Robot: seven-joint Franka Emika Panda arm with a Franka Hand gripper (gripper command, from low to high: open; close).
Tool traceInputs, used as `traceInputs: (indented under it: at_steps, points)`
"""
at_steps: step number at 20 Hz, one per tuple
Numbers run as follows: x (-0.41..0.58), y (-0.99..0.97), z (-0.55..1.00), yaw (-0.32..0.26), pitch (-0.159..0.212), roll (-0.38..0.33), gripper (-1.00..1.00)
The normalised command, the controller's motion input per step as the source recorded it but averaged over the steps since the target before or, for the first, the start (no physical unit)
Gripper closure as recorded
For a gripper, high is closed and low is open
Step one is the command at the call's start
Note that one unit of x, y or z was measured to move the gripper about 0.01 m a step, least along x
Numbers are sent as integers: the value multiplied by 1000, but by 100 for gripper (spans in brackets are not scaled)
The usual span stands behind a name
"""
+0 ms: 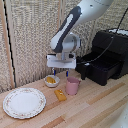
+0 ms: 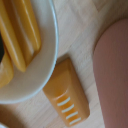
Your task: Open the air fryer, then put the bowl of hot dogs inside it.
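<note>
While your gripper (image 1: 59,71) hovers above the bowl (image 1: 51,81) of hot dogs (image 1: 50,79), its jaws are open.

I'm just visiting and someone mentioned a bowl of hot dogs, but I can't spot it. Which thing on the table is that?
Find the big black air fryer at the exterior view's right, then look along the wooden table to the robot's gripper. Right beneath it sits the bowl, with a pink cup beside it. It is small, white and holds yellow-orange hot dogs, unlike the large patterned plate or the flat orange block.
</note>
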Motion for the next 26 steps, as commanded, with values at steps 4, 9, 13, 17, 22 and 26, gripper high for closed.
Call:
traceInputs:
  at_steps: [4,9,13,17,22,26]
  points:
    - [92,-7,-257,183,1,-50,-100]
    - [35,-74,-263,156,17,-70,-100]
    - [91,-128,-239,111,8,-6,100]
    - [53,-14,-102,51,0,27,100]
    - [0,0,-22,70,5,12,100]
    - [24,1,51,66,0,0,100]
